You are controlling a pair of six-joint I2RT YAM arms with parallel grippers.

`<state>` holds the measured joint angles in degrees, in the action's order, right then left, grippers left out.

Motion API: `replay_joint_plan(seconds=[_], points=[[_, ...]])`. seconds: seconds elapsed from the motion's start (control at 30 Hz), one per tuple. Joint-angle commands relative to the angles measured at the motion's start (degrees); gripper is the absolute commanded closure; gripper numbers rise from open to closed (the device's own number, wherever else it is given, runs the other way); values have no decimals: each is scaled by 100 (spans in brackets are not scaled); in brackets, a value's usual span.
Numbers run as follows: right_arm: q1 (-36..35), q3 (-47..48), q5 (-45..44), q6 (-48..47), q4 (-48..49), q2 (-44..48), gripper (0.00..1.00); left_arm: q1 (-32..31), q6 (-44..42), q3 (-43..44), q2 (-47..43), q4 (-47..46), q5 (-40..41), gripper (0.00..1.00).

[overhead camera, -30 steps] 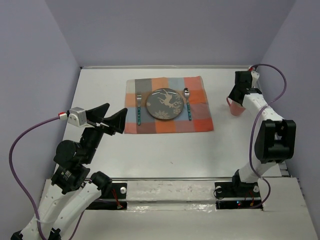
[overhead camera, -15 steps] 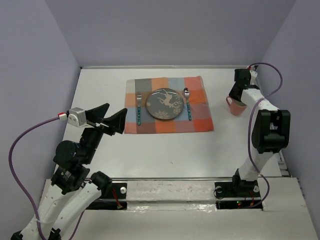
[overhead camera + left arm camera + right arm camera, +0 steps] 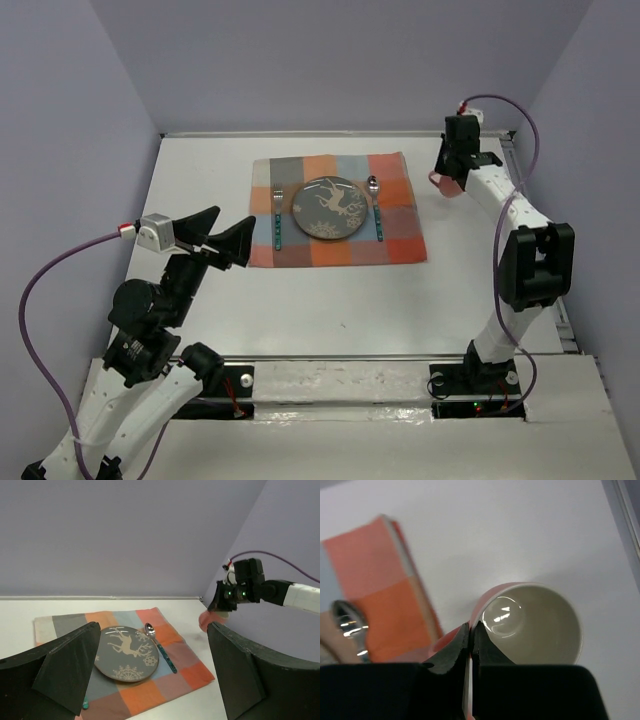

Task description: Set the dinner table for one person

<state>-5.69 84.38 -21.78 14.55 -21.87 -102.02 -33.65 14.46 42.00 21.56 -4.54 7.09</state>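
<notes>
White dinner table (image 3: 220, 170): right jaws pinch pink cup (image 3: 540, 625) near cloth (image 3: 395, 235) edge; left jaws gape.

Dinner table (image 3: 330, 300): plain white, thin silver-grey edge rails. Cloth (image 3: 395, 243): checks in orange, pale blue, grey & beige, w/ salmon-red squares twd the right side. Plate (image 3: 330, 208): dark slate grey, cream deer motif in the middle, cream snowflake-like marks nr the rim. Fork (image 3: 277, 215) & spoon (image 3: 376, 207): shiny silver heads, teal handles. Cup (image 3: 535, 622): pink-coral outside, glossy off-white inside w/ a bright highlight. Walls (image 3: 330, 60): flat lavender. Left arm (image 3: 120, 410) & right arm (image 3: 512, 215): white shells, black joints. Left gripper (image 3: 233, 218) & right gripper (image 3: 471, 628): matte black. Cables (image 3: 38, 290): purple. Cam block (image 3: 155, 230) on left wrist: silver-grey, small red tip.
</notes>
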Motion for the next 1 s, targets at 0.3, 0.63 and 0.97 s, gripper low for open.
replay_joint_plan(seconds=[0.3,0.63,0.97], points=[[-845,3944,1536,-1375,-291,-1951,100,69,-75,-25,155,-320,-6,1],[-960,4667,1967,-1358,-494,-2735,100,104,-92,-34,182,-320,29,1],[-1065,4649,1976,-1384,-494,-3122,100,157,-92,-34,217,-320,11,1]])
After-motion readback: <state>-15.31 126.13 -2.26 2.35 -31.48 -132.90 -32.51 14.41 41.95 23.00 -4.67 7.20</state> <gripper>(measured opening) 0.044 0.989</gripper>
